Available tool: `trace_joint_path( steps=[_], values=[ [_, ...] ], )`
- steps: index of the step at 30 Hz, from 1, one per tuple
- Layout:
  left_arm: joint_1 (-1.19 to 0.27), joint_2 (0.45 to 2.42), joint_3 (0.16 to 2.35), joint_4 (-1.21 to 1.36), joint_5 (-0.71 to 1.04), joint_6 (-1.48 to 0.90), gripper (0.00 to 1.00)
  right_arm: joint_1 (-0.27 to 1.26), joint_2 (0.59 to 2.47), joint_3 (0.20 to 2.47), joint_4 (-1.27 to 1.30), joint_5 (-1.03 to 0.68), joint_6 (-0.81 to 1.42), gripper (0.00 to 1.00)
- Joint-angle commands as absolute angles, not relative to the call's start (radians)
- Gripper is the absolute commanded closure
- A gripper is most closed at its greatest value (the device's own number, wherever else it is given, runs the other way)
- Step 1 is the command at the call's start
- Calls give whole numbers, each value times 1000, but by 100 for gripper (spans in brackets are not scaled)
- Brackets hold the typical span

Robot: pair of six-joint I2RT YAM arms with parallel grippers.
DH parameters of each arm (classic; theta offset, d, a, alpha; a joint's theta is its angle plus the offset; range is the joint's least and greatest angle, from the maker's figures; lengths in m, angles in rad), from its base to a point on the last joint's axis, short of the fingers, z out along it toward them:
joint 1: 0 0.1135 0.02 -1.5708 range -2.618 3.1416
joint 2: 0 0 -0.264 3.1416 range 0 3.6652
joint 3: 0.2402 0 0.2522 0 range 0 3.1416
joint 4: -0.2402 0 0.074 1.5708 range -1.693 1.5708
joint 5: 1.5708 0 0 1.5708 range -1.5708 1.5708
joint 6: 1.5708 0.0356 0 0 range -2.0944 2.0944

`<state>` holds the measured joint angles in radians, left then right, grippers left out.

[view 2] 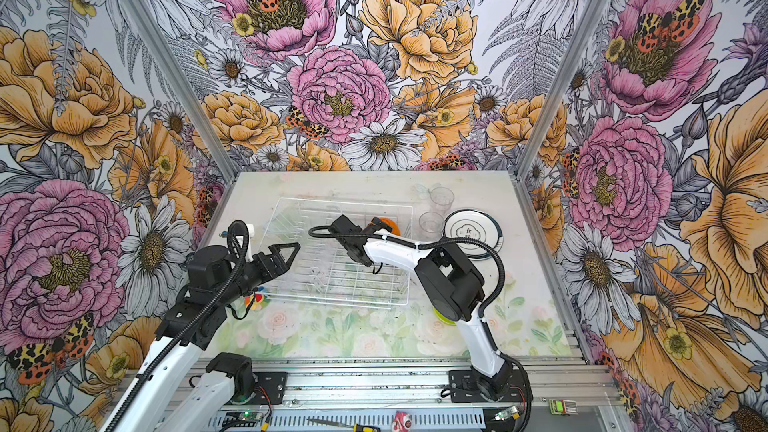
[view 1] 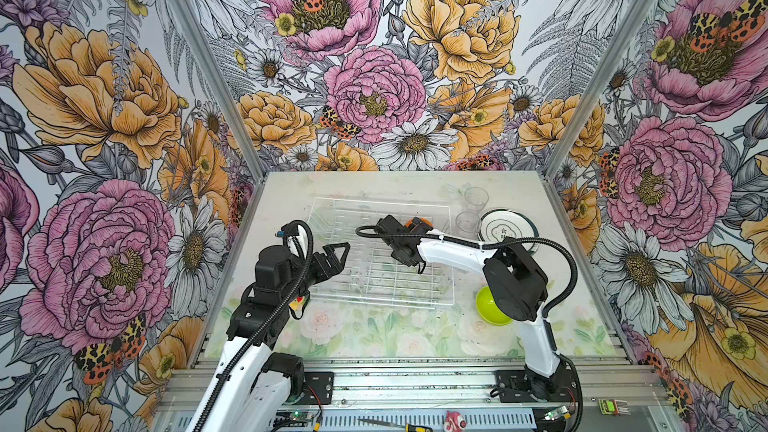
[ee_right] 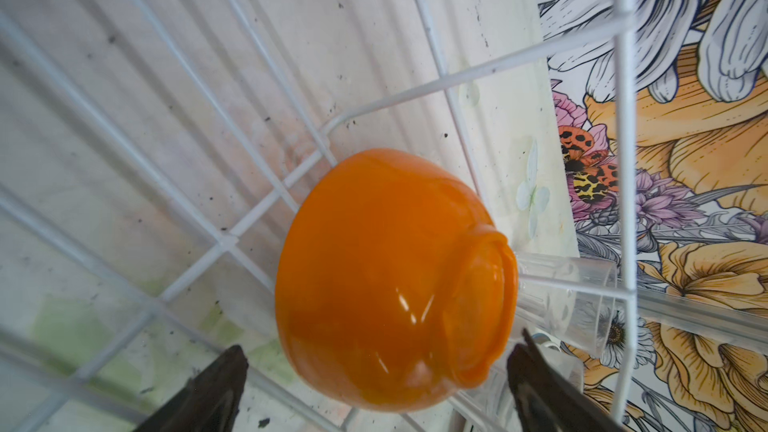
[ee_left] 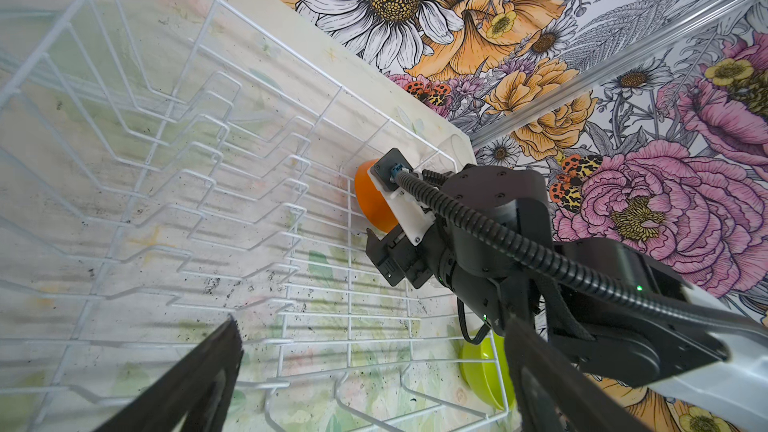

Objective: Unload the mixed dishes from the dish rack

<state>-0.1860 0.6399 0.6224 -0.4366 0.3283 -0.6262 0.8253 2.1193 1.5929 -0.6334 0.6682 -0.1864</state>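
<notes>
The orange bowl point(ee_right: 390, 280) sits in the dish rack's point(ee_right: 457, 76) corner, just ahead of the right gripper point(ee_right: 380, 344), whose jaws gape wide apart.

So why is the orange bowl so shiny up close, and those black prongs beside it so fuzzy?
Right wrist view: white glare streaks on the orange bowl; the right end effector's fingers sit very near the lens, hence blurred. In both top views: even light, sharp, though the clear cups barely show.
</notes>
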Motion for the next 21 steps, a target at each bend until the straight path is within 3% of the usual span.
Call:
trace_joint_path(
  steps=[1, 21],
  values=[
    [-173, 646, 609, -410, 350, -618, 1, 810, 2173, 1615, -619, 724, -220, 1],
    [-166, 657, 600, -406, 349, -621, 1, 760, 2141, 1583, -486, 836, -244, 3]
  ],
)
